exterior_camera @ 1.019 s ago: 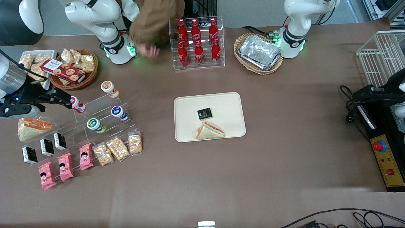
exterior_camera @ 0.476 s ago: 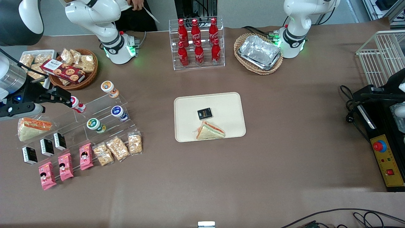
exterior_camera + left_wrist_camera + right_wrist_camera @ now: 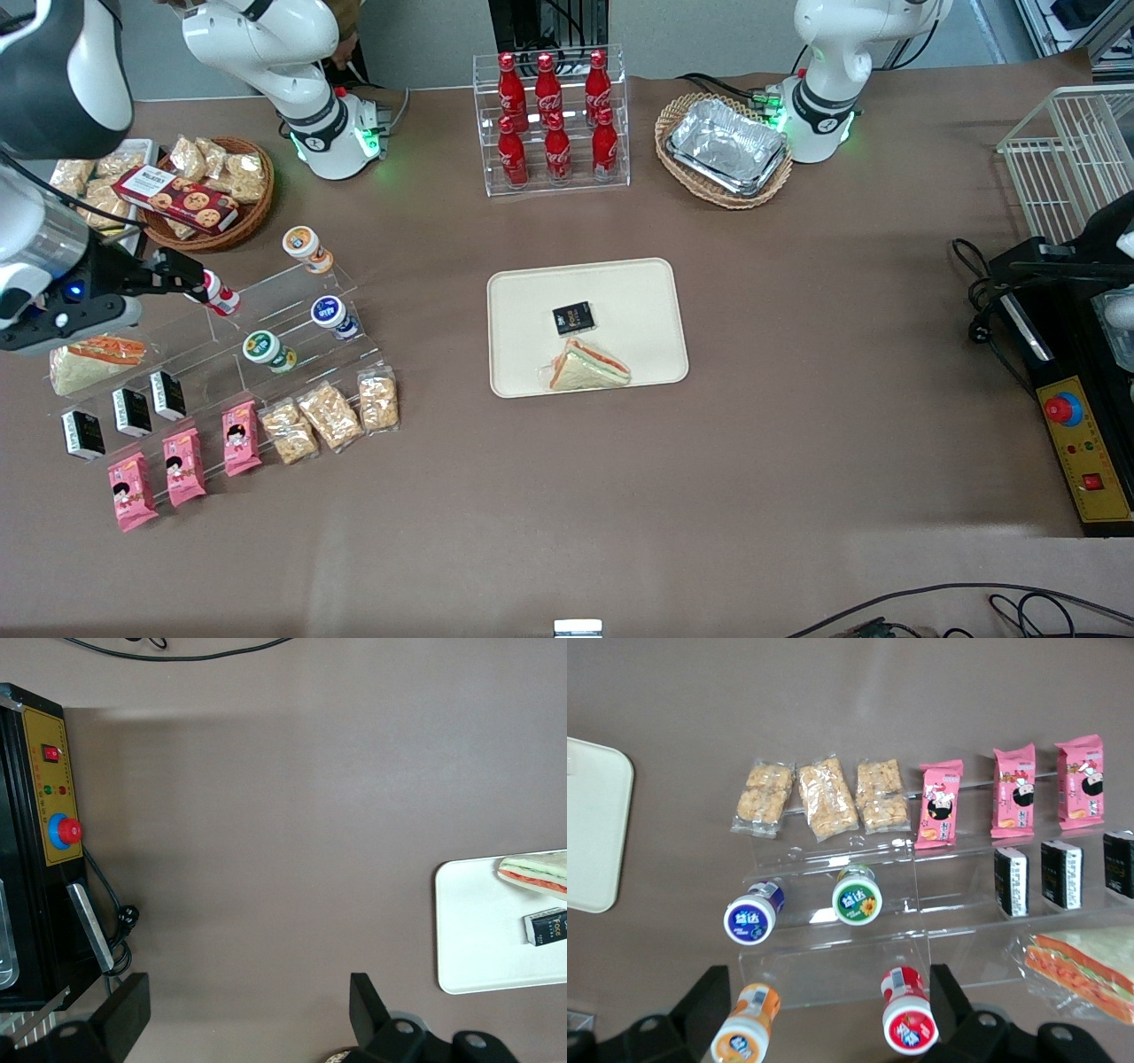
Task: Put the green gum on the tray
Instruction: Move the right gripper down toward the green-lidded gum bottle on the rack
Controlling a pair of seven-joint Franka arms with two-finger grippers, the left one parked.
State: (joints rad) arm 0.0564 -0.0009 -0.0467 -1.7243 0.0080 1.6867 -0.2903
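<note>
On my front feed the brown-papered counter point(image 3: 797, 372) carries a clear acrylic stepped stand point(image 3: 292, 328) at the working arm's end, and the small round white canister of green gum point(image 3: 267, 350) with its green-rimmed lid lies on a middle step of it; its label shows a yellow flower and characters I cannot read. Just beside it on that step is the blue-lidded white canister point(image 3: 334, 316), and one step up lie the orange-lidded canister point(image 3: 307, 249) and the red-lidded canister point(image 3: 217, 293). My right arm's black gripper point(image 3: 168, 271) hangs above the top step, close beside the red-lidded canister. In the wrist feed its two fingers point(image 3: 713, 988) stand spread wide with nothing between them, the orange and red canisters showing in the gap. On the front feed the green gum sits at about four o'clock from the fingertips, a step lower, near them but not touching. The flat cream-coloured rectangular tray point(image 3: 638, 292) lies mid-counter, well apart from the stand at about three o'clock from the gum, and holds a small black packet point(image 3: 573, 318) with print too small to read and a wrapped triangular sandwich point(image 3: 589, 366). Nearer the camera than the gum lie three clear bags of pale crackers point(image 3: 330, 415) and three pink snack packets with a cartoon girl's face point(image 3: 182, 465). At the tray's twelve o'clock, a clear rack holds red Coca-Cola bottles point(image 3: 551, 115) with white script.
</note>
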